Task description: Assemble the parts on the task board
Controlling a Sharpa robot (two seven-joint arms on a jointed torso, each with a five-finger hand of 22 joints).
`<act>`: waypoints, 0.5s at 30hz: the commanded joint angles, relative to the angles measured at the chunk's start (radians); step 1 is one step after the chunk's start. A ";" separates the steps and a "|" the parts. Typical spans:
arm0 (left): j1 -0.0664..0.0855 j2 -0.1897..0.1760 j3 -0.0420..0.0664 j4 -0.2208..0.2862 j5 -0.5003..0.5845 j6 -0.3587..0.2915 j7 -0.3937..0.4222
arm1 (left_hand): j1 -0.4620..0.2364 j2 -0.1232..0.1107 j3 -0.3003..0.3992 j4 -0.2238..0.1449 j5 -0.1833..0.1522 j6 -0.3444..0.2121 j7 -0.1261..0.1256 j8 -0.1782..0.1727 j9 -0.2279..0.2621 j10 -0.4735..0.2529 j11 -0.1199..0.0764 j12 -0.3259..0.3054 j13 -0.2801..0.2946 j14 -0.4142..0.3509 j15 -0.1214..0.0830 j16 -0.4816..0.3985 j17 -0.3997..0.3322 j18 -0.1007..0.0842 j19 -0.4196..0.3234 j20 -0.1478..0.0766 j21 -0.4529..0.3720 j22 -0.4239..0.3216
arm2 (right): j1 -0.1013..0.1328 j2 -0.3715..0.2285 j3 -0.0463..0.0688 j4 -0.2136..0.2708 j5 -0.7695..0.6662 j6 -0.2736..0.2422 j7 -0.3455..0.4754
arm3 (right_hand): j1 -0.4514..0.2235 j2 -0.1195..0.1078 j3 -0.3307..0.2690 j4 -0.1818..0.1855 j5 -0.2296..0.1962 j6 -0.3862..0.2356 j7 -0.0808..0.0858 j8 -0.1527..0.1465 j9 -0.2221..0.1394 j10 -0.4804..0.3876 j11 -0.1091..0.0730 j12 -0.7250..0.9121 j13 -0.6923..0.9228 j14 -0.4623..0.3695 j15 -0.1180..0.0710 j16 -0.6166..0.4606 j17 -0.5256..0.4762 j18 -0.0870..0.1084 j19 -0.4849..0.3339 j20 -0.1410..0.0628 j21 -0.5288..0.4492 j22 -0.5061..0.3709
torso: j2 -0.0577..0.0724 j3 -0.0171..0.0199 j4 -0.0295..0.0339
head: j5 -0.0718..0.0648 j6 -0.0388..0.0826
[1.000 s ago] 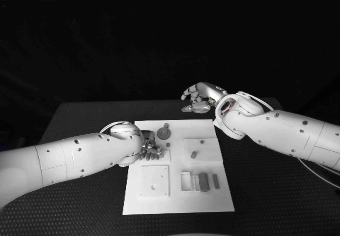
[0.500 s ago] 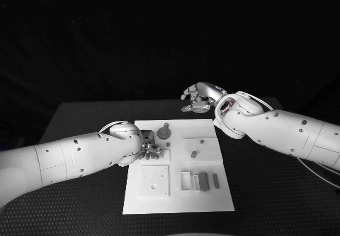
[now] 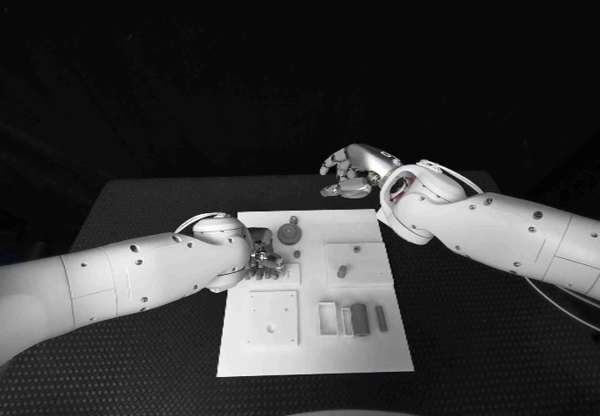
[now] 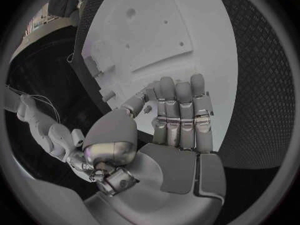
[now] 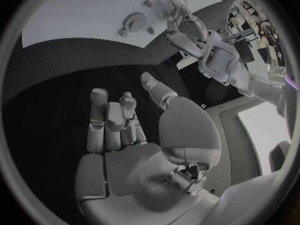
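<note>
Task board point(image 3: 313, 347), white, lies flat in the middle of the black table point(image 3: 138, 208), long side running away from the robot. Raised square blocks sit on it: one near the front left point(image 3: 273, 318), one at mid right point(image 3: 355, 263); a row of two open trays, a thick cylinder and one slim bar lies beside the front block.

Left hand point(image 3: 263, 260) is low over the board's left edge, just beside a small peg point(image 3: 297, 255) and near the round gear-like part point(image 3: 290, 234). In the left wrist view its fingers point(image 4: 180, 110) lie pressed side by side and curled towards the thumb; whether anything is pinched there, I cannot tell.

Right hand point(image 3: 351, 172) hovers beyond the board's far edge, well apart from the parts, fingers point(image 5: 109, 117) loosely curled, holding nothing visible.

Judgement: step in hand is picking up a small part at the left edge. To do it well, settle the fingertips squarely either side of the piece before lifting, keep it upright, and hold the right hand off so as not to sweep the gear.
</note>
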 commanded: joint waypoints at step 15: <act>-0.003 0.000 0.000 0.008 -0.030 -0.050 0.002 | 0.021 0.074 -0.002 -0.018 -0.058 -0.004 -0.005 -0.008 0.002 0.000 -0.007 0.004 -0.006 -0.009 -0.002 0.010 -0.009 0.001 0.007 0.002 -0.014 0.010 | 0.000 0.000 0.001 0.001 -0.003 0.011 0.008 | -0.008 0.008 0.000 -0.002 -0.002 -0.030 0.039 0.003 -0.001 -0.005 0.000 0.007 -0.002 -0.005 0.001 -0.004 -0.001 0.030 0.005 0.000 -0.004 0.011 | 0.000 -0.0003 0.0003 | 0.001 -0.002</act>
